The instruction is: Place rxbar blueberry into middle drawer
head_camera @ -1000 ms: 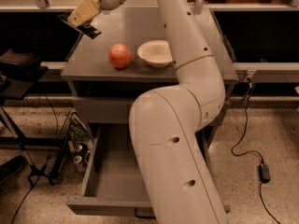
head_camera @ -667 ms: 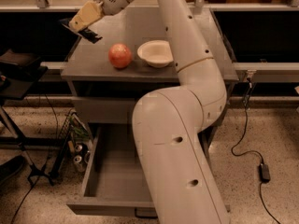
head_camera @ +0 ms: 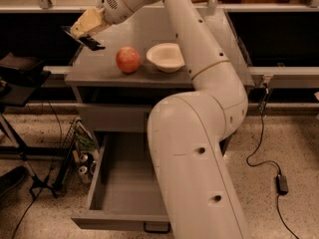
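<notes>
Dipping slightly lower than a second ago, the gripper (head_camera: pixel 85 30) is clamped on the rxbar blueberry (head_camera: pixel 87 40) above the left edge of the cabinet top (head_camera: pixel 99 72). Nearest, the middle drawer (head_camera: pixel 119 217) stands pulled open; farther back, a red fruit (head_camera: pixel 128 59) and a pale bowl (head_camera: pixel 166 57) sit side by side on that top.

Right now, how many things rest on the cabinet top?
2: the red fruit at front-centre and the white bowl just right of it. The pincer holds the rxbar blueberry above the cabinet's left edge; the arm may hide more.
</notes>
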`<action>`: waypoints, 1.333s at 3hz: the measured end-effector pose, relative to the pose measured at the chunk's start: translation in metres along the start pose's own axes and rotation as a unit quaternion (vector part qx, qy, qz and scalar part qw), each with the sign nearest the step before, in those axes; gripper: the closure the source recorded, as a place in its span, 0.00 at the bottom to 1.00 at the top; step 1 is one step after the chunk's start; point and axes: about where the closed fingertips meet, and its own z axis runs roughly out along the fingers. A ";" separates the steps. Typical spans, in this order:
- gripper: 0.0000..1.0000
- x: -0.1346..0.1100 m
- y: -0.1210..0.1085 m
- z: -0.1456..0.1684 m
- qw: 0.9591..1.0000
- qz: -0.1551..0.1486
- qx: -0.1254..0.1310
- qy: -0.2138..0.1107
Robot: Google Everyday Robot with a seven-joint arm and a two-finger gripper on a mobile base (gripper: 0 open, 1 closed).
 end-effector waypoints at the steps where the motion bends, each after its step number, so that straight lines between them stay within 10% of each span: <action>1: 1.00 -0.007 0.003 0.002 0.999 0.030 0.027 -0.007; 4: 1.00 0.060 0.017 -0.003 0.994 0.087 0.067 0.013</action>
